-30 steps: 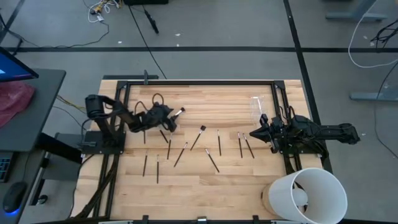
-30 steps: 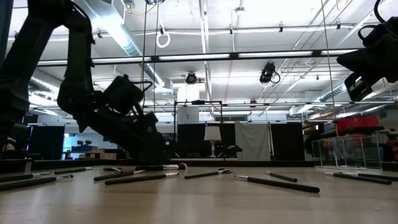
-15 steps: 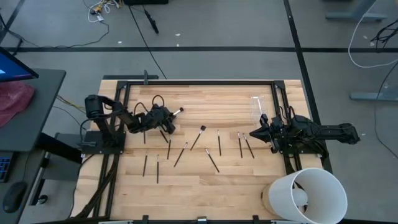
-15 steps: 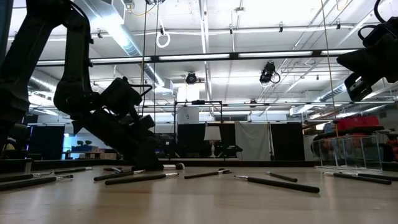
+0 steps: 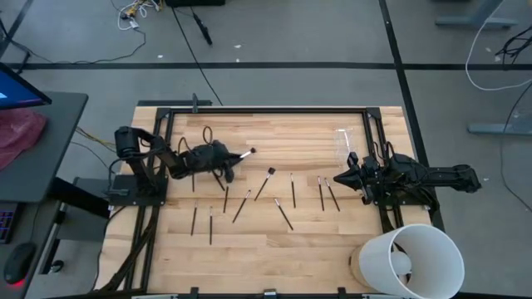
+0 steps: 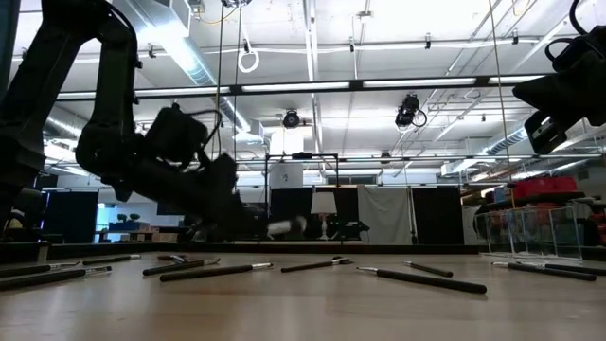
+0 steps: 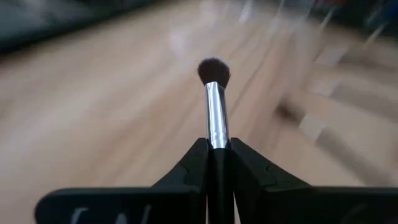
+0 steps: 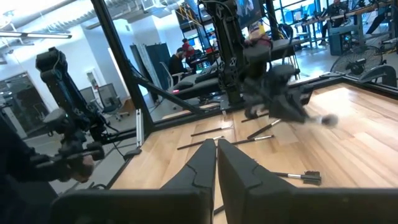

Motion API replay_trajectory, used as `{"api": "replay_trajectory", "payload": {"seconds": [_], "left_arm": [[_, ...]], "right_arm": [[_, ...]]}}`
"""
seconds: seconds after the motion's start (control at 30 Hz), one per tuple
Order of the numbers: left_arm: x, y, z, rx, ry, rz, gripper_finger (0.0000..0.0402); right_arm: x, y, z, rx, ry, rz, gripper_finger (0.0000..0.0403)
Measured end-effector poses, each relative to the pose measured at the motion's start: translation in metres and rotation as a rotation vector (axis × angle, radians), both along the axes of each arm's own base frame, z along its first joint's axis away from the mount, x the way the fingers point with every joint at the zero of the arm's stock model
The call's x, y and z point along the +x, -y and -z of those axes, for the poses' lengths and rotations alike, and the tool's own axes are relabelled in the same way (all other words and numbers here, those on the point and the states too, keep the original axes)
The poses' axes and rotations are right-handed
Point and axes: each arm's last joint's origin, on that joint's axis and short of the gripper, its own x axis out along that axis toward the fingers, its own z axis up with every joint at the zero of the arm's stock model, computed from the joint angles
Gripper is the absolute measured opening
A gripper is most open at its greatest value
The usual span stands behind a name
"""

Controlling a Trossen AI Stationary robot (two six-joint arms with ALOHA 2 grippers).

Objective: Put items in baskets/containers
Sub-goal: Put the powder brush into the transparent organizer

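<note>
My left gripper (image 5: 226,158) hovers left of the table's middle, shut on a makeup brush (image 7: 216,118) with a silver ferrule and a dark fluffy head (image 5: 249,153). Several more slender dark brushes (image 5: 264,184) lie flat on the wooden table, between the arms and toward the near edge. The clear plastic box (image 5: 342,141) stands at the far right, beside my right arm. My right gripper (image 5: 341,177) waits shut at the right side, its tips pointing toward the brushes, with nothing between its fingers (image 8: 205,163). My left gripper pinches the brush between its two fingers (image 7: 198,167) at the lower end of the silver ferrule (image 7: 217,144). The brush lies along the fingers and sticks out past their tips toward the table's right. It hangs clear of the table, roughly level (image 6: 284,226).
A large white bucket (image 5: 411,262) stands at the near right corner. Black frame rails (image 5: 266,108) run along the far edge and both sides of the table. A desk with a monitor (image 5: 25,116) stands beyond the left edge.
My left gripper has shut on the brush and taken hold of it. It has then risen and tipped from a slant to nearer level, shifting a little toward the table's right. The brush has come off the table, head leading.
</note>
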Motion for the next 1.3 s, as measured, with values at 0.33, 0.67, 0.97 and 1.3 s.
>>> {"api": "replay_trajectory", "payload": {"seconds": [0.33, 0.67, 0.97, 1.3], "left_arm": [[0.012, 0.002, -0.031, 0.023, 0.309, 0.176, 0.0045], [0.026, 0.006, -0.04, 0.039, 0.359, 0.235, 0.0045], [0.028, 0.007, -0.042, 0.049, 0.369, 0.237, 0.0046], [0.027, 0.006, -0.042, 0.07, 0.362, 0.23, 0.0047]], "right_arm": [[0.0, 0.0, -0.001, -0.054, 0.016, 0.01, 0.0021], [-0.008, 0.001, -0.034, -0.121, 0.38, 0.06, 0.0021], [-0.011, 0.012, -0.044, 0.045, 0.464, 0.402, 0.0021], [0.038, 0.017, -0.044, 0.05, 0.175, 0.613, 0.0021]]}}
